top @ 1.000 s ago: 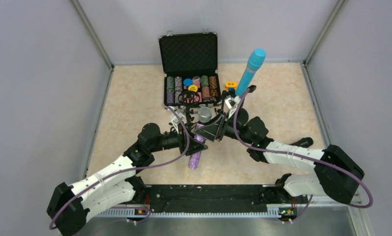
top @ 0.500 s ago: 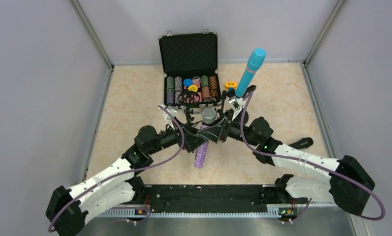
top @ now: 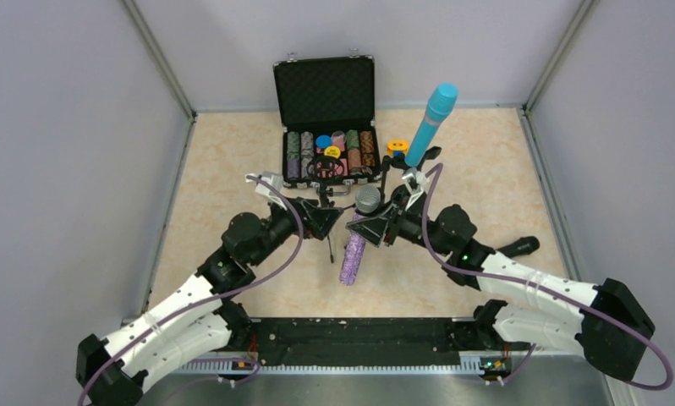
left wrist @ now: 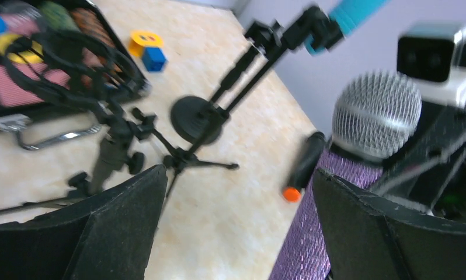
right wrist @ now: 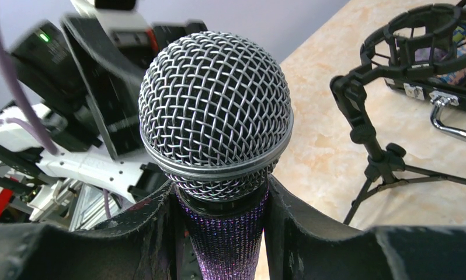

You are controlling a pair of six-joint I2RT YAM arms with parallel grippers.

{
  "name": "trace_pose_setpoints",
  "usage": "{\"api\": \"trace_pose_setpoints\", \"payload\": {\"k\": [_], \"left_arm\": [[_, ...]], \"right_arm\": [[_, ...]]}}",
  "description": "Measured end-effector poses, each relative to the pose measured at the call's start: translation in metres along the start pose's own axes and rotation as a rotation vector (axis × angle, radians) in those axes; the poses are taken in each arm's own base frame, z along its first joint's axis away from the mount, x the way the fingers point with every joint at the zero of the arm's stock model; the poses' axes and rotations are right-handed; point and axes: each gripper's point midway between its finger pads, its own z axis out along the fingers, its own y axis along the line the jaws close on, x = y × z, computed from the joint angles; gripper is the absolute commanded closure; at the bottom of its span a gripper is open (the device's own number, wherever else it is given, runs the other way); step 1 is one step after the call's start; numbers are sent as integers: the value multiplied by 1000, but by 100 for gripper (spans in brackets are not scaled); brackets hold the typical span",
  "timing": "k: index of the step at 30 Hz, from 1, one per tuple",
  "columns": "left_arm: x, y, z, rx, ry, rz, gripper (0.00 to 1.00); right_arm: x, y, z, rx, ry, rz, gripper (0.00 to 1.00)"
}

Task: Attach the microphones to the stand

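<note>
altogether three microphones, purple one clamped in right end effector; left end effector apart

Pale grey walls enclose a beige marbled tabletop; lighting even.

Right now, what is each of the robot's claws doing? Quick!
Left gripper: open, holding nothing.
Right gripper: shut on the purple mic.
</note>
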Motion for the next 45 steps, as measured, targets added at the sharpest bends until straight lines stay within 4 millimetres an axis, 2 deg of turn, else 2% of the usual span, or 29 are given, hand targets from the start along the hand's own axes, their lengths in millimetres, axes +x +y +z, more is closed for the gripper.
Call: {"api": "trace_pose_setpoints", "payload": {"k": [5, 9, 15, 20, 27, 34, 38, 41, 44, 45], "left_arm": [[-39, 15, 8, -184, -45, 89, 1], [-48, 36, 15, -337, 0, 160, 1], [-26, 78, 12, -532, 157, 253, 1], [-5, 102, 6, -613, 267, 323, 1], [18, 120, 15, -637, 374, 375, 1], [28, 117, 43, -571, 405, 386, 5], [29, 114, 59, -540, 399, 388, 12], [31, 116, 66, -540, 402, 388, 24], [35, 121, 67, -553, 410, 391, 51], [35, 121, 67, -557, 410, 392, 67]], "right_arm": [[12, -9, -4, 33, 39, -3, 100], [10, -8, -7, 35, 38, -13, 100], [7, -6, -8, 34, 24, -24, 100], [15, -13, -11, 53, 41, -17, 100], [17, -15, -12, 62, 47, -19, 100], [19, -19, -13, 79, 52, -27, 100], [19, -20, -13, 84, 53, -29, 100], [19, -20, -13, 84, 53, -30, 100], [19, -20, -13, 85, 53, -32, 100], [19, -20, -13, 84, 53, -32, 100]]}}
